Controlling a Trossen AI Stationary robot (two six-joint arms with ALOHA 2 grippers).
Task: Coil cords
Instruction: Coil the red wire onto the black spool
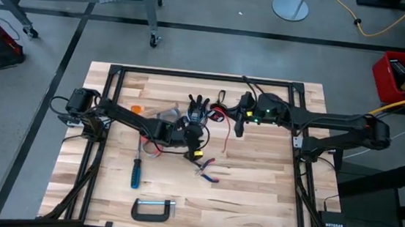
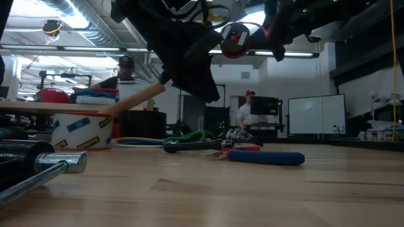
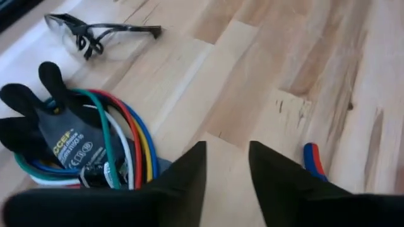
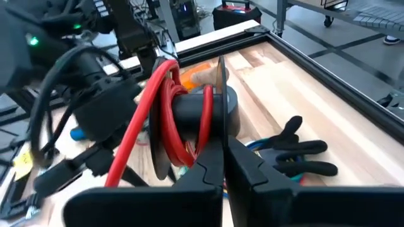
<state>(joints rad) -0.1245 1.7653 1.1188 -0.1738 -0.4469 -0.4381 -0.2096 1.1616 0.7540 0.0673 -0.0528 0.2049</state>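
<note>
A red cord [image 4: 165,104] is wound on a black reel [image 4: 192,113], lifted above the table's middle. My right gripper [image 4: 222,148] is shut on that reel and shows in the high view [image 1: 240,123] just right of a black glove [image 1: 197,110]. In the low view the reel [image 2: 237,38] hangs high over the wood. My left gripper [image 3: 227,167] stands open over bare wood with nothing between its fingers, near the glove [image 3: 44,126]; the high view shows this gripper [image 1: 194,136] just nearside of the glove. Other cords can be made out. My right gripper pinches the reel's thin side disc [image 4: 219,107] by its edge between its two fingers. The fingers come nearly level from the table's right side. The reel is lifted clear of the table, with the red cord's loops around its hub.
A bundle of coloured wires [image 3: 129,142] lies partly over the glove, and safety glasses [image 3: 95,30] lie beyond it. Red-and-blue pliers [image 1: 206,170], a blue screwdriver [image 1: 136,172] and a black C-clamp [image 1: 153,210] lie nearer the front edge. People stand in the room behind [image 2: 126,66].
</note>
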